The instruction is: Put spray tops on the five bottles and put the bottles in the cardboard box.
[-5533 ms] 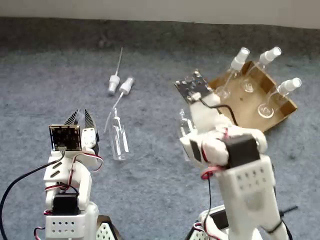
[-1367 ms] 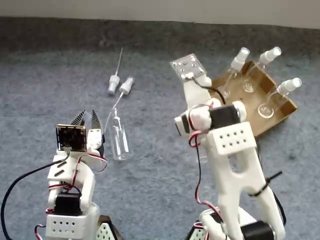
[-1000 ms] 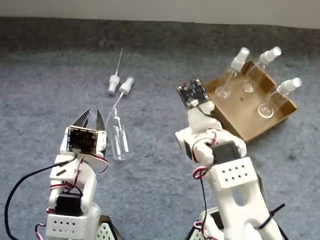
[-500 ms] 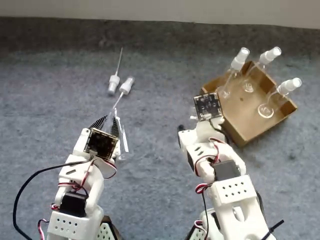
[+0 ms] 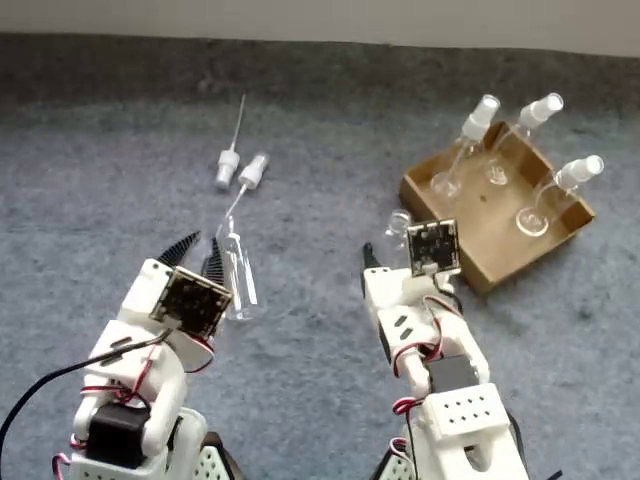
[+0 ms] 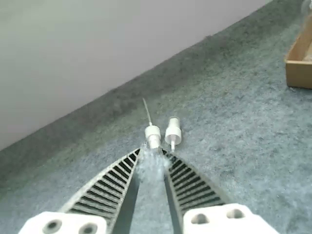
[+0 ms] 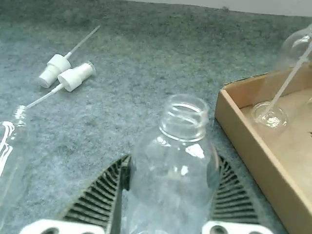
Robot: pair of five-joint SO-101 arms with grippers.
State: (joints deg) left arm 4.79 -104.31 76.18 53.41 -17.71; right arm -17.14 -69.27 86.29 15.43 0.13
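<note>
An uncapped clear bottle (image 7: 173, 161) stands upright between the fingers of my right gripper (image 7: 173, 165), which is shut on it. Its open neck (image 5: 400, 222) shows just in front of the cardboard box (image 5: 470, 262). Three bottles with spray tops (image 5: 460, 150) stand in the box. A second uncapped bottle (image 5: 240, 275) lies on the carpet. My left gripper (image 5: 197, 253) hovers at its left side, open by a narrow gap, with the bottle's clear body blurred between the fingertips (image 6: 139, 156). Two loose spray tops (image 5: 240, 170) lie farther back.
Grey carpet covers the table up to a pale wall at the back. The spray tops' long tubes (image 7: 85, 36) point away and toward the lying bottle (image 7: 9, 141). The box's near wall (image 7: 243, 134) stands close beside the held bottle.
My left gripper has swung right to the lying bottle. My right arm, raised high near the box earlier, has come down and drawn back with its bottle in front of the box.
</note>
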